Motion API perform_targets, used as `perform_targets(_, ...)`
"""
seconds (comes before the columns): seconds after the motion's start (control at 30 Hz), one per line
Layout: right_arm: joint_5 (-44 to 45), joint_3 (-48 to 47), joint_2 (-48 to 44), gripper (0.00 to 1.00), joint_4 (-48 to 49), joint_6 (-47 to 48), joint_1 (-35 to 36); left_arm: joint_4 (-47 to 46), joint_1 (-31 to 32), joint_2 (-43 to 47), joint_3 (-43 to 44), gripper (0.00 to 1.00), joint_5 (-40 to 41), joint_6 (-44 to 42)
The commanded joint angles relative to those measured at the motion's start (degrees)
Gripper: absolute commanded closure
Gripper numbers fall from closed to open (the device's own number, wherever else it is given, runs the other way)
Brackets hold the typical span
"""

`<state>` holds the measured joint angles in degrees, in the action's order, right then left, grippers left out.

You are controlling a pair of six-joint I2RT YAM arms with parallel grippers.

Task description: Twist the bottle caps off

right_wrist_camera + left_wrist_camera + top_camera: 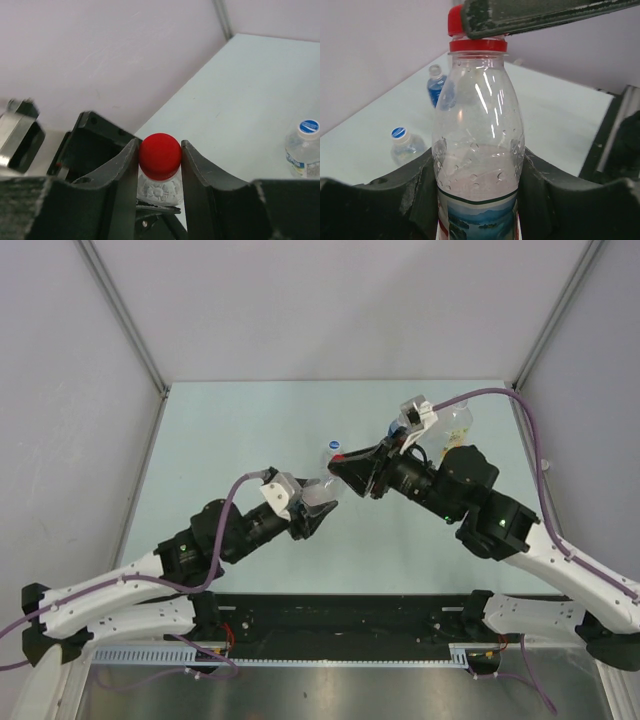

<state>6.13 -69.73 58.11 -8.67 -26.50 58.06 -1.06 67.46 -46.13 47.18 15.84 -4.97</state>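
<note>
At centre of the overhead frame, the left hand (318, 508) is clamped round the small bottle (477, 145), while the right hand (340, 466) is closed on its red cap (159, 155), fingers against both sides.

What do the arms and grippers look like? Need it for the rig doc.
Both arms: white shell links near the bases, black joint housings farther out, small green lights. A purple cable runs along each. The left gripper and right gripper are black, with curved, scuffed fingers; a pale camera bracket sits at each wrist.
</note>
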Motion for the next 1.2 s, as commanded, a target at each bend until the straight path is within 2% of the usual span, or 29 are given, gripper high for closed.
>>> perform_targets(0.0,-16.8,-0.8,-3.8,1.00,3.1,8.9,-1.7,0.2,-2.5,3.2,4.3,1.00,-30.1,4.5)
perform_targets(0.03,-22.8,-0.8,-4.2,1.00,3.2,9.6,-2.2,0.5,-3.5,3.0,5.3,1.00,-34.9,7.1)
perform_targets(0.1,-29.0,-0.8,-5.5,1.00,3.3,11.0,-3.6,0.4,-6.4,1.3,7.8,1.00,-42.6,10.9)
perform_targets(0.13,-34.8,-0.8,-5.8,1.00,3.7,11.5,-3.6,-0.4,-7.2,0.6,8.5,1.00,-49.8,12.1)
perform_targets(0.2,-39.4,-0.8,-6.5,1.00,4.3,11.6,-4.0,-2.4,-9.4,-0.6,9.7,1.00,-56.3,16.3)
perform_targets(0.37,-52.4,-0.8,-6.9,1.00,5.7,10.9,-4.7,-15.1,-13.7,-6.0,9.9,1.00,-74.2,29.3)
perform_targets(0.47,-58.4,-0.8,-7.2,1.00,6.3,10.6,-5.2,-24.8,-14.8,-8.8,9.2,0.99,-80.0,37.2)
perform_targets(0.6,-64.2,-0.8,-7.6,1.00,6.4,10.7,-5.6,-33.2,-15.3,-11.2,9.2,1.00,-82.2,42.7)
perform_targets(0.8,-70.9,-0.8,-7.7,1.00,4.9,12.2,-5.6,-37.4,-15.7,-13.6,10.4,1.00,-84.3,46.8)
perform_targets(1.17,-75.2,-0.8,-9.9,1.00,4.4,13.0,-7.4,-36.0,-17.9,-15.7,10.2,1.00,-86.1,45.8)
